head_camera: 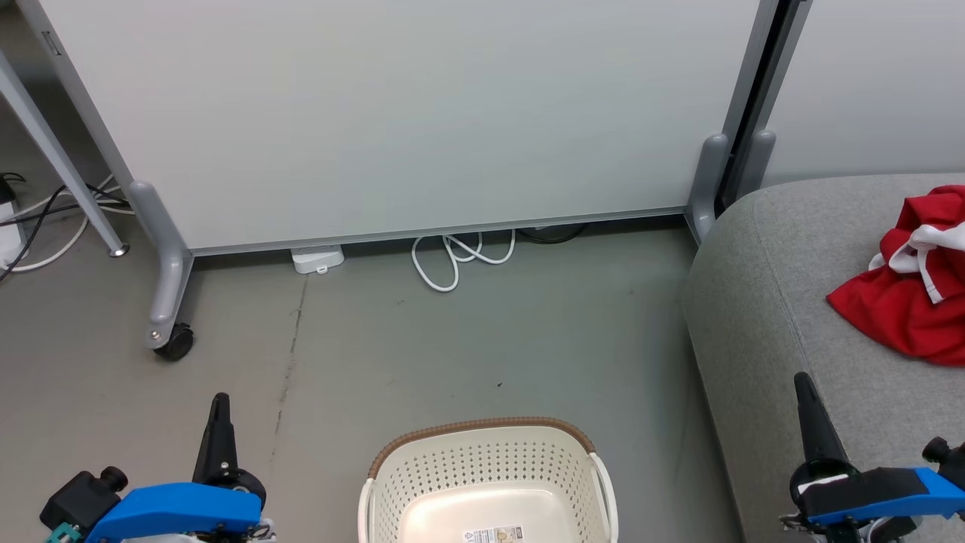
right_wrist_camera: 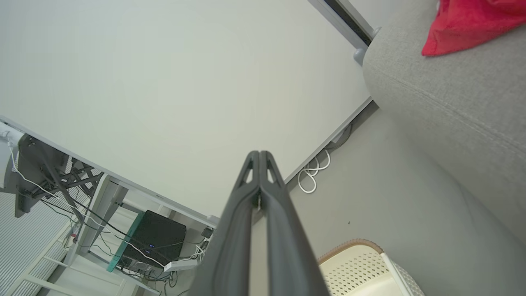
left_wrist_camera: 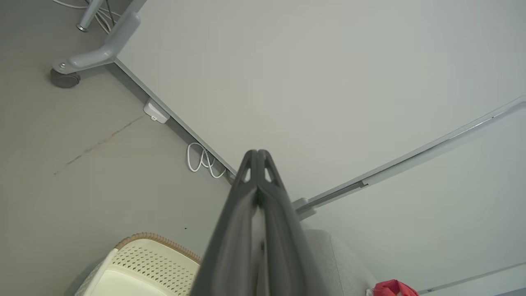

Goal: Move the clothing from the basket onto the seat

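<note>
Red clothing (head_camera: 908, 290) with white trim lies crumpled on the grey seat (head_camera: 769, 317) at the right; it also shows as clothing (right_wrist_camera: 468, 22) on the seat (right_wrist_camera: 452, 94) in the right wrist view and as a red scrap of clothing (left_wrist_camera: 392, 288) in the left wrist view. The cream basket (head_camera: 490, 460) with a brown rim stands on the floor at bottom centre, its floor bare except for a barcode sticker. My left gripper (head_camera: 220, 400) is shut, left of the basket. My right gripper (head_camera: 801, 379) is shut, over the seat's front part. Both grippers (left_wrist_camera: 258, 153) (right_wrist_camera: 259, 153) hold nothing.
A pale wheeled partition panel (head_camera: 392, 113) stands behind the basket, with a caster (head_camera: 175, 343) at its left foot. A white cable loop (head_camera: 452, 260) and a small white box (head_camera: 317, 259) lie at its base. More cables (head_camera: 45, 219) run at far left.
</note>
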Motion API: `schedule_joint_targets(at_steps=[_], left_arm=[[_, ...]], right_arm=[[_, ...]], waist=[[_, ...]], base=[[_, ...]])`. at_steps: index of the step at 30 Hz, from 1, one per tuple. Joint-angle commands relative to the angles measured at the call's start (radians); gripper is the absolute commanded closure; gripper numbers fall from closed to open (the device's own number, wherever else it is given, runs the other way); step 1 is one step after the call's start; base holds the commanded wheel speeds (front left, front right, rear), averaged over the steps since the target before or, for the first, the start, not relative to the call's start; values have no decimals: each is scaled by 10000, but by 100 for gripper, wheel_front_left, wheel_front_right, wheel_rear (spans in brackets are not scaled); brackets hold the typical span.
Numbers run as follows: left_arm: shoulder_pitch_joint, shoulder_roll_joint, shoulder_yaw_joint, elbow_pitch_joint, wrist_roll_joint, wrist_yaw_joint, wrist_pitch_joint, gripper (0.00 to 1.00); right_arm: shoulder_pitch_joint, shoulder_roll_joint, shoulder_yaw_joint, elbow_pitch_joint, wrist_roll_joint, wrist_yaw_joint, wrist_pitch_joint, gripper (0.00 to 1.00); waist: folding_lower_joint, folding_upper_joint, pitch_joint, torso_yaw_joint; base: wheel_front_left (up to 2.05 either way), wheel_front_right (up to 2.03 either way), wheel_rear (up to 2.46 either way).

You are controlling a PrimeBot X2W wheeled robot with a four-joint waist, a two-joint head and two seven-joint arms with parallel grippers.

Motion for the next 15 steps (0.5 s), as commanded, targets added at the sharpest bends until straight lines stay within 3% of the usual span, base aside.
schedule_joint_targets(at_steps=[1, 15], left_arm=[[-268, 10, 75, -131, -290, -62, 60, 100], [-449, 9, 223, -141, -1833, -103, 452, 100]], right_arm=[[-235, -37, -35, -66, 301, 4, 77, 100], [-409, -40, -101, 11, 1892, 5, 464, 100]], waist=[[-1, 0, 3, -7], [-1, 0, 41, -82]], base=[[0, 0, 0], [0, 0, 0]])
